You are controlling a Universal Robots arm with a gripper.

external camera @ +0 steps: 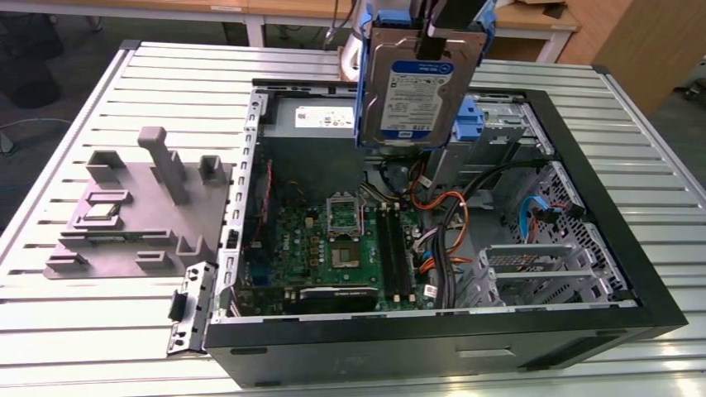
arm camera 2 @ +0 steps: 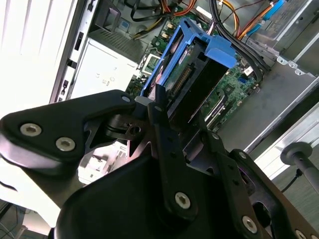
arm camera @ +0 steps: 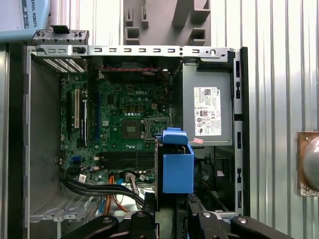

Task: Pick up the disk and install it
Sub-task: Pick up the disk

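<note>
Disk first: in the exterior view it hangs at about twelve o'clock, upright, label toward the camera, over the far end of the open computer case and touching nothing inside. The gripper pinches its upper end, one dark finger lying on the bare metal above the label. I take that as a way of leaving the long body free below. The case lies on its side with the panel off, so the motherboard and the metal drive cage, at five o'clock, are open from above. A grey fixture plate sits on the slatted table at nine o'clock. In the second wrist view the fingers press on both broad faces of the disk, whose blue rail and connector end point away from the gripper toward the board. In the first wrist view the disk shows end-on, its blue rail hanging over the gap between motherboard and power supply.
</note>
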